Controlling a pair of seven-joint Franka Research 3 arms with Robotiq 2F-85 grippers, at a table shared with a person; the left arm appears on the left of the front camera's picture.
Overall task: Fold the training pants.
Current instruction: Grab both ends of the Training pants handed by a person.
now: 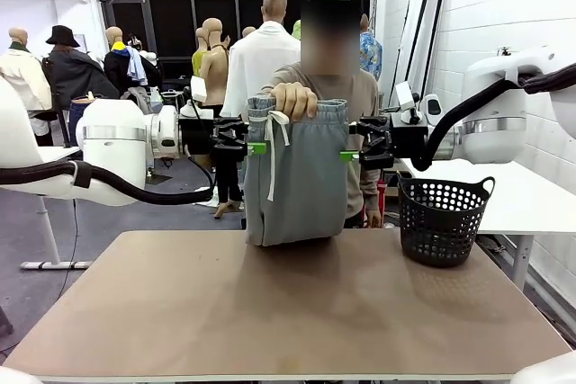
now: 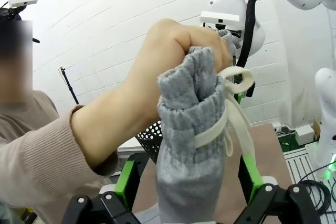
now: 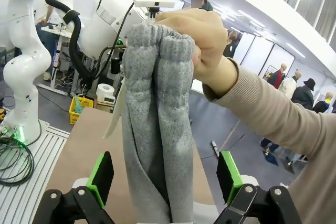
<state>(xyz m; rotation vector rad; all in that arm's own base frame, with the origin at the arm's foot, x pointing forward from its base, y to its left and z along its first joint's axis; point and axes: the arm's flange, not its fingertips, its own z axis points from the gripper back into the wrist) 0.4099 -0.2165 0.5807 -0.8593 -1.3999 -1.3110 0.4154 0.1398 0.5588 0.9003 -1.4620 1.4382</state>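
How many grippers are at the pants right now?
2. Left gripper at the training pants' left edge, right gripper at their right edge; both open around the fabric.

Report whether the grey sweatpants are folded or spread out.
Folded: the light grey jersey sweatpants hang doubled in a narrow bundle, waistband bunched in the person's hand.

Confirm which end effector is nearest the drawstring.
The left end effector: the white drawstring hangs on the training pants beside it; the right end effector flanks the plain opposite edge.
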